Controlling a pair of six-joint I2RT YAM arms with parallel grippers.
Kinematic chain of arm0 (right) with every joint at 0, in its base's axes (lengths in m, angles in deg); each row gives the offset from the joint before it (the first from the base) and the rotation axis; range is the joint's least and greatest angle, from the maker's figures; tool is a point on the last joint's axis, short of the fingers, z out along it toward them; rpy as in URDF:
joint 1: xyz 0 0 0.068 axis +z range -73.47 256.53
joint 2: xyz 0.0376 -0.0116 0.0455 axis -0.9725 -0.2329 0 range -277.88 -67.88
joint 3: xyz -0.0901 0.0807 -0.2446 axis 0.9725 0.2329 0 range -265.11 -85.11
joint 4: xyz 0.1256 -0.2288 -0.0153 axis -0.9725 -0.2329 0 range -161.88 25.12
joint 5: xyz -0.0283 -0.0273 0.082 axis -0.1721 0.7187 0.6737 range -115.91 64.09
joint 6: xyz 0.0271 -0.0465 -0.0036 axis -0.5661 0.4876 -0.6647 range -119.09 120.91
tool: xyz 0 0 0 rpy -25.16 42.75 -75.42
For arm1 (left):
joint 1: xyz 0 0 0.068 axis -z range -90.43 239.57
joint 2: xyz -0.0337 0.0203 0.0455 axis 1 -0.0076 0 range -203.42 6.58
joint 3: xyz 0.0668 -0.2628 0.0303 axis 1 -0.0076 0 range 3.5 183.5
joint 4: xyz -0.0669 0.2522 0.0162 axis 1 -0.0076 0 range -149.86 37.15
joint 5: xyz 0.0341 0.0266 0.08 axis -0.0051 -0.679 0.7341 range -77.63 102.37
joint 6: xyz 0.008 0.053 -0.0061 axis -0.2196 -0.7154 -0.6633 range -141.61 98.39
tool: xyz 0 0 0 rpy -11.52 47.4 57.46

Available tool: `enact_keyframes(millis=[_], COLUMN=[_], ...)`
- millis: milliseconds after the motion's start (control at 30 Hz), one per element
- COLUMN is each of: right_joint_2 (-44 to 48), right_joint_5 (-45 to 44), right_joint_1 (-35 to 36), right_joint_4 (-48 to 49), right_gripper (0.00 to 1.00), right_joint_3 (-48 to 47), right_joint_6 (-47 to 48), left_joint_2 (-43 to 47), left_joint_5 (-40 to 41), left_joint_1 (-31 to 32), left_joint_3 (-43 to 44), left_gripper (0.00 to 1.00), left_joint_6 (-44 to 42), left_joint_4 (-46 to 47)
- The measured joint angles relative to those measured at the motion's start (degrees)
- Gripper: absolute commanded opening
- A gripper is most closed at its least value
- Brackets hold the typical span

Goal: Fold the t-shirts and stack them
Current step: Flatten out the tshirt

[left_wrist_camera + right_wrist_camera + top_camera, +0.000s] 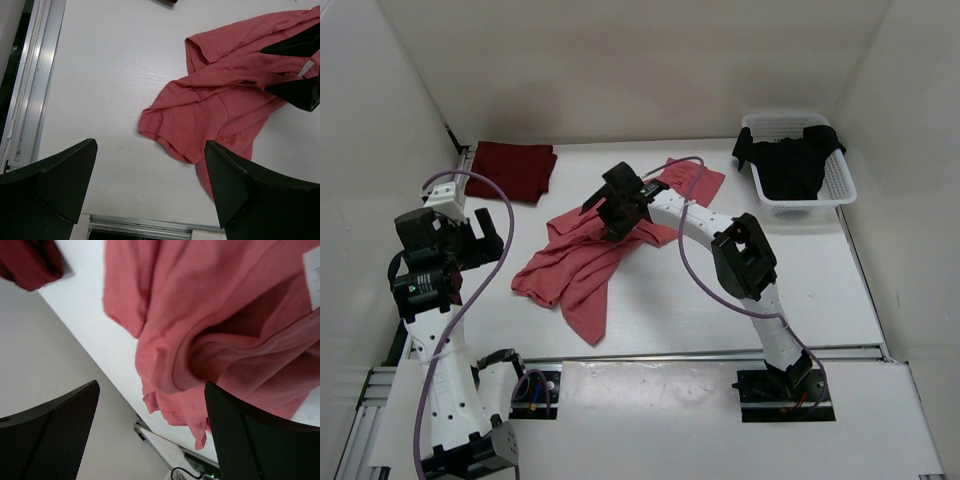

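Now the salmon pink t-shirt [575, 265] lies crumpled in the middle of the tabletop [800, 280], with one part stretched toward the far side. The right jaws hang directly over the upper part of this shirt, close to a small white label [312, 280]. They stand wide apart, and in the right wrist view the bunched pink cloth shows in the gap between the two black fingers [55, 430], but they do not pinch it. The left jaws are at the left side of the tabletop, opened fully and holding nothing. Bare tabletop is under them, and the nearest edge of the pink shirt lies just ahead, toward the right. The dark maroon t-shirt [512, 168] rests folded flat in the far left corner, well apart from both jaws. The black t-shirt [790, 160] lies in the white basket [805, 208] at the far right, partly draped over its rim.
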Motion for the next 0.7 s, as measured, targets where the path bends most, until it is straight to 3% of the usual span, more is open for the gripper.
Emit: enact_keyframes(millis=[133,233,267,300,367,500,700], right_joint_2=[-2.0,-3.5,-4.2,-4.9,-6.3,-7.4,-3.9], right_joint_5=[1.3,1.7,1.8,2.0,2.6,4.2,8.7], right_joint_1=[0.3,0.3,0.3,0.3,0.2,-0.5,-1.6], right_joint_4=[-0.3,-0.3,-0.3,-0.4,-0.3,-0.7,-0.8], right_gripper=[0.82,0.57,0.45,0.22,0.04,0.00,0.00], right_joint_3=[0.2,0.0,-0.3,-0.7,-1.4,-2.4,-8.9], right_joint_6=[-3.5,-5.1,-5.3,-5.7,-6.1,-4.0,15.5], left_joint_2=[-0.5,-0.5,-0.5,-0.5,-0.6,-0.9,-1.3], left_joint_5=[0.6,1.0,1.0,1.0,1.2,1.5,1.5], left_joint_1=[0.0,0.0,0.0,0.0,0.0,0.0,0.0], left_joint_3=[-0.6,-0.9,-0.9,-0.9,-0.9,-0.9,-0.9], left_gripper=[1.00,1.00,1.00,1.00,1.00,1.00,1.00], left_joint_6=[0.0,0.0,0.0,0.0,0.0,0.0,0.0], left_joint_4=[0.0,0.0,0.0,0.0,0.0,0.0,0.0])
